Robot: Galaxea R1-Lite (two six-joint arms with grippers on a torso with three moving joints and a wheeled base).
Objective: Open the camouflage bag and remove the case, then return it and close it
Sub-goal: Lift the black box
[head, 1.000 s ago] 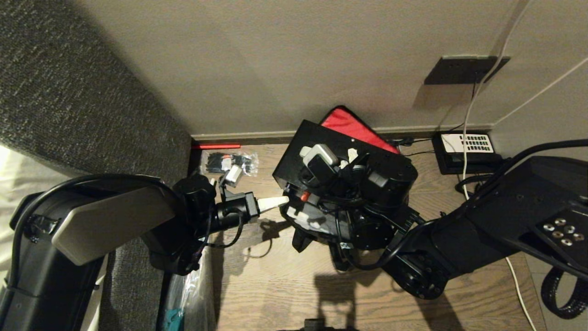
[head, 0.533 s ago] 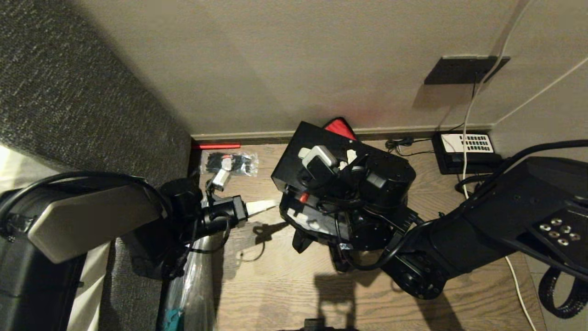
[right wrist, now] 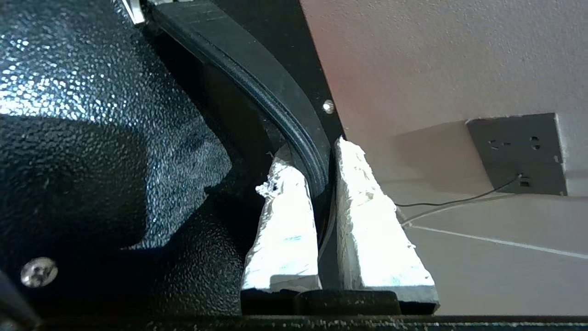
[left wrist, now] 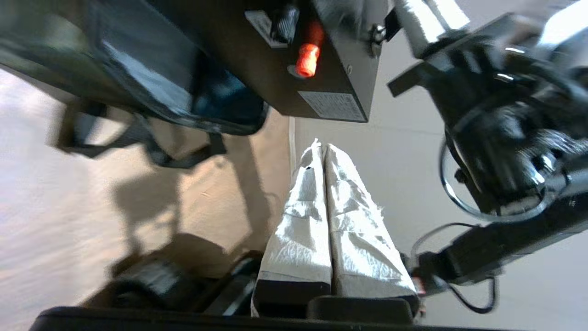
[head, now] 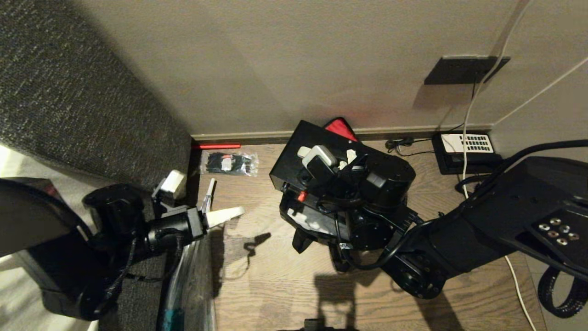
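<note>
Far left of the head frame: a grey textured upholstered panel (head: 69, 92) fills the upper left corner.

Lower left: the left gripper (head: 227, 214) is over the wood floor (head: 275, 285), well apart from the case; its white jaws are pressed together on nothing, as the left wrist view confirms (left wrist: 324, 184). A clear plastic bag (head: 188, 280) stands just below it at the bottom edge.

Left of centre, by the skirting: a small clear packet (head: 229, 163) of black parts lies on the floor, with a thin red strip (head: 216, 146) beside it at the foot of the wall.

Centre: the case (head: 303, 147), flat and black, is tilted and raised above the bag (head: 312, 220). The bag is mostly hidden under the case and the arm; only a sliver of its red lid lining (head: 340, 126) shows past the case's far edge, against the wall. The left wrist view shows a red knob (left wrist: 307, 59) on the case's end face.

The right gripper (right wrist: 326, 184) is at the case; its jaws are clenched on a black rim or strap at the case's edge.

Right: a black telephone (head: 464, 149) with a white keypad sits on the floor by the wall. A dark wall socket (head: 464, 69) is above it, with a white cable (head: 468, 115) running down.
</note>
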